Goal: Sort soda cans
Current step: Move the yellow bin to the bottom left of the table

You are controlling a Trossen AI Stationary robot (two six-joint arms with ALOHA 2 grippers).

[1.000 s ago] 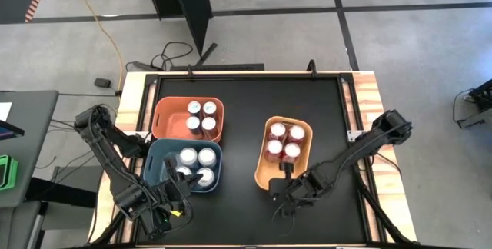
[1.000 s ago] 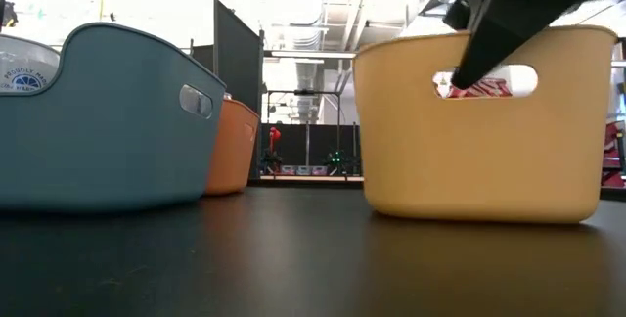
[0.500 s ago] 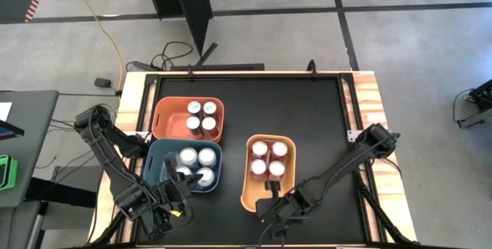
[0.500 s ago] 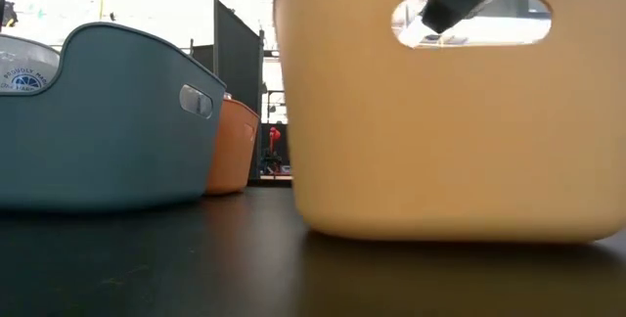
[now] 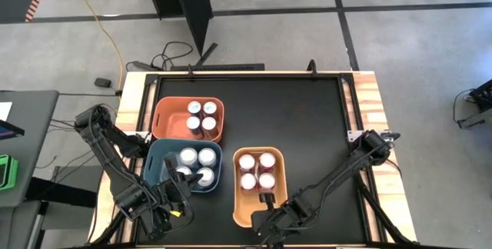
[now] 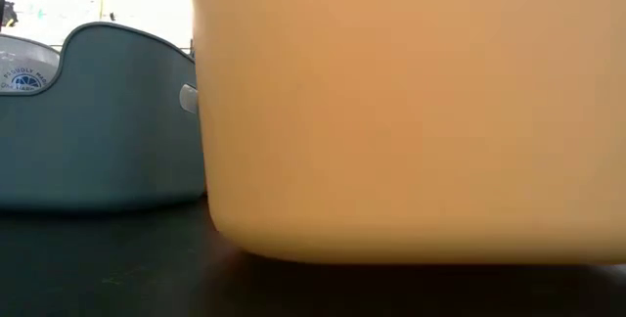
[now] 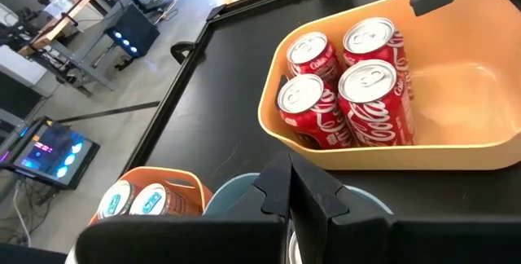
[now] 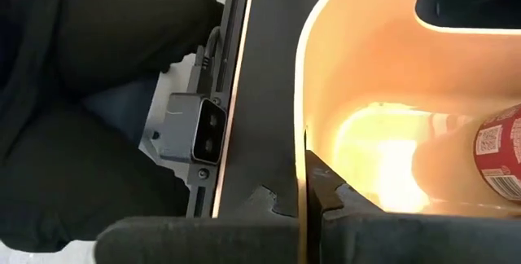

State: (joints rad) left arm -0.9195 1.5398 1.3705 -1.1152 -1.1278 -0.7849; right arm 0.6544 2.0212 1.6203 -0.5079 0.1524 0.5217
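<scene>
Several red soda cans (image 5: 257,170) (image 7: 350,93) stand upright in the far half of a yellow bin (image 5: 235,191) (image 6: 411,112). The bin stands at the table's near edge, right of a blue bin (image 5: 151,168) (image 6: 98,121) that holds silver cans (image 5: 197,157). An orange bin (image 5: 161,118) with more cans (image 5: 201,115) stands behind the blue one. My right gripper (image 5: 267,200) (image 8: 308,178) is shut on the yellow bin. My left gripper (image 5: 181,184) (image 7: 291,187) waits shut over the blue bin's near part; whether it touches that bin, I cannot tell. My right gripper pinches the rim of the yellow bin's near end wall (image 8: 303,134), with one finger (image 8: 334,195) inside the bin and the other outside. It comes from the table's near right, slanting down. The bin stays upright with its cans standing.
The low camera (image 8: 199,129) sits on the table's near edge right in front of the yellow bin, and a person in dark clothes (image 8: 81,93) is beyond that edge. Bare black table top (image 5: 315,118) lies to the right and far side.
My right gripper has moved toward the table's left and near edge, dragging the yellow bin along the table. The bin, slanted before, now stands straight beside the blue bin. Its near wall now fills the low view. The red cans have stayed standing.
</scene>
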